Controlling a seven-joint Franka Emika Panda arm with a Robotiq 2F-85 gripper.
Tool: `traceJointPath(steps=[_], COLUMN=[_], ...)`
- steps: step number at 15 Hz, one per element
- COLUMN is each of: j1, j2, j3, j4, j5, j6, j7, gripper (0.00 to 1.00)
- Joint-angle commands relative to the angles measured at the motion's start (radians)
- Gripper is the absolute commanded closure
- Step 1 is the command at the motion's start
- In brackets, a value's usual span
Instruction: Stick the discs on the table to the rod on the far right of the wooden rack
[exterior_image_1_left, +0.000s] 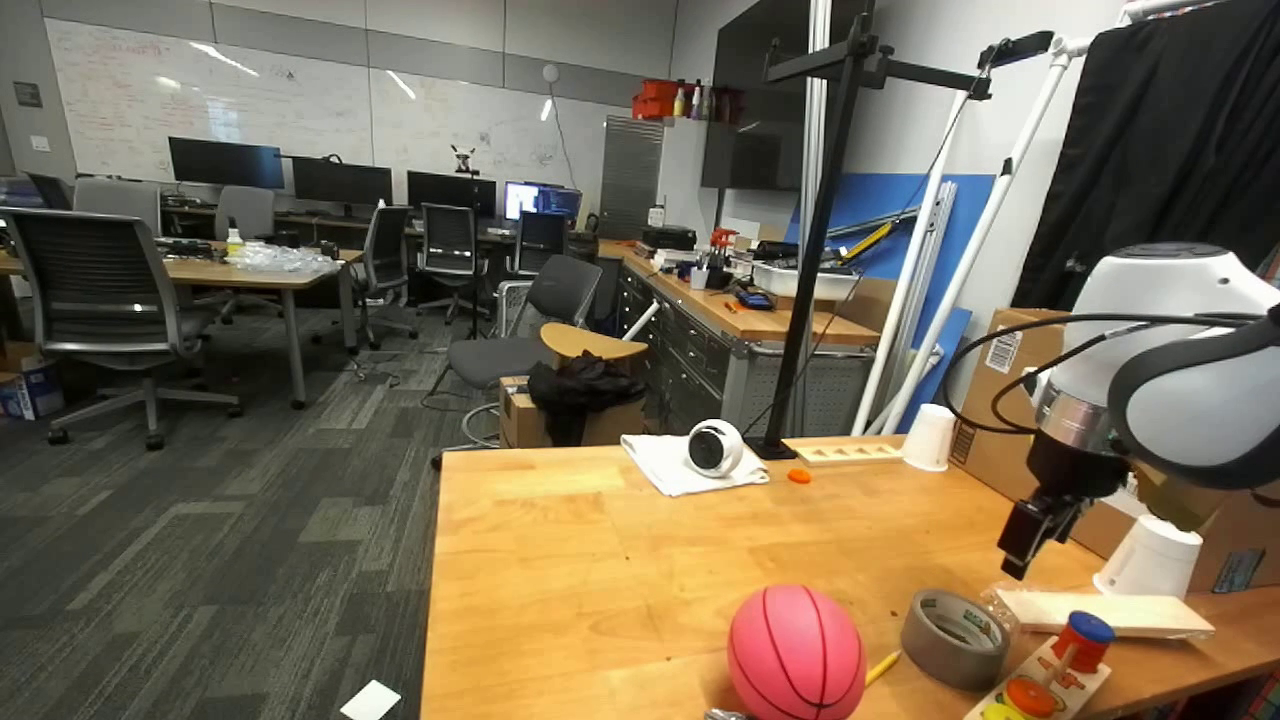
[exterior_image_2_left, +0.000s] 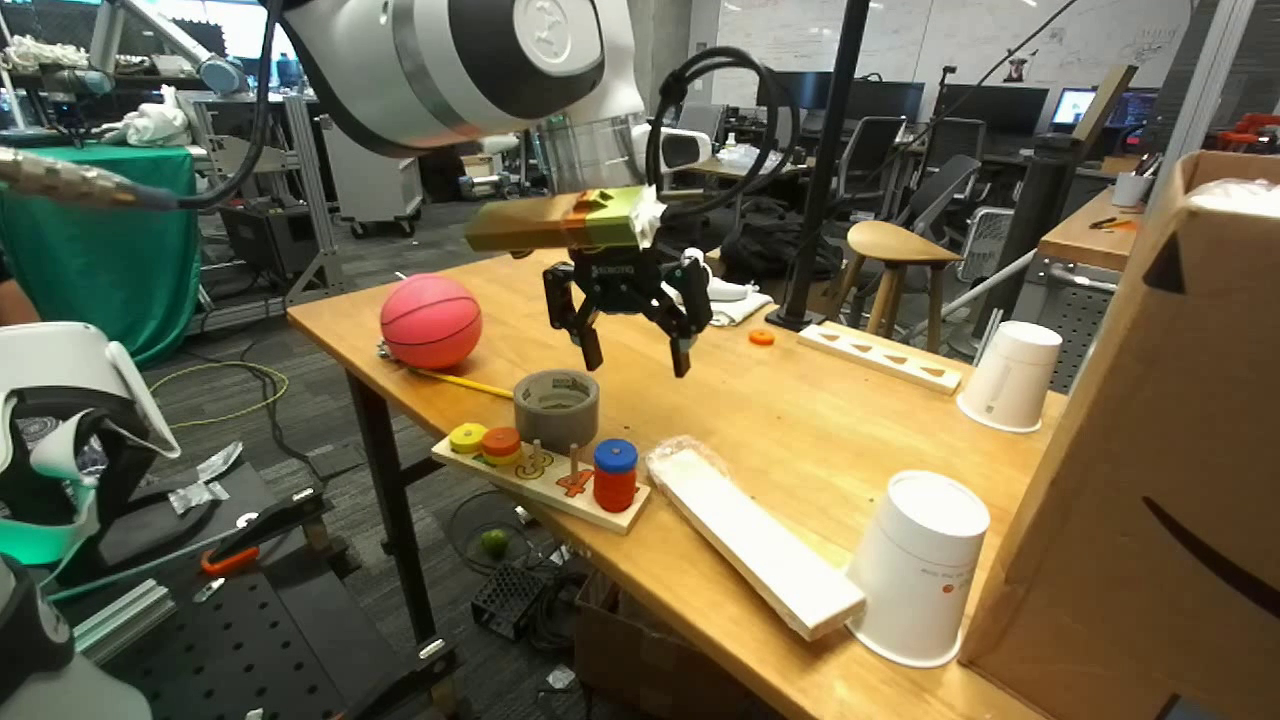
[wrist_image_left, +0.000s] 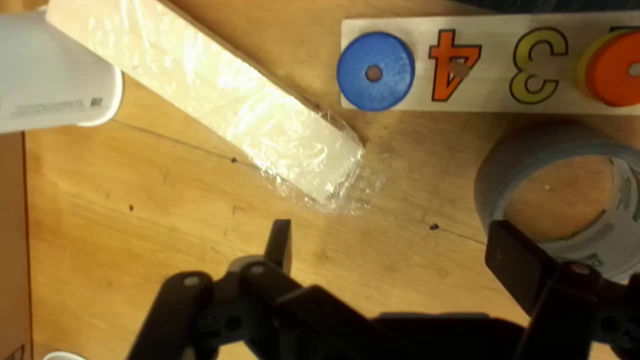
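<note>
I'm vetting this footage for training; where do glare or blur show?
Wrist view: strong glare on the plastic-wrapped block, the gripper dark and soft-edged, the wooden rack fairly clear; in an exterior view, bright streaks of glare on the whiteboard.

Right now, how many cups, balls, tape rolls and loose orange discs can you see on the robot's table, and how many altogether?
White cups: 2
Pink ball: 1
Grey tape roll: 1
Loose orange disc: 1
Total: 5

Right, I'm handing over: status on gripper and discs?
Gripper open, empty. Blue disc atop red stack, end of rack. Orange disc loose on table. Tape roll beside rack, possibly in the way.
</note>
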Motion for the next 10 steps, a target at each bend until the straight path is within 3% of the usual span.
traceJointPath(steps=[1,5,10], j1=[0.035,0.075,0.112], j2=[0.015,0.098,0.314], j3=[0.036,0.072,0.088], j4=[0.034,0.123,0.370], j5=[-0.003,-0.001,0.001], j6=[0.050,0.056,0.019], j7=[-0.012,-0.029,-0.088], gripper=[0.00,0.00,0.00])
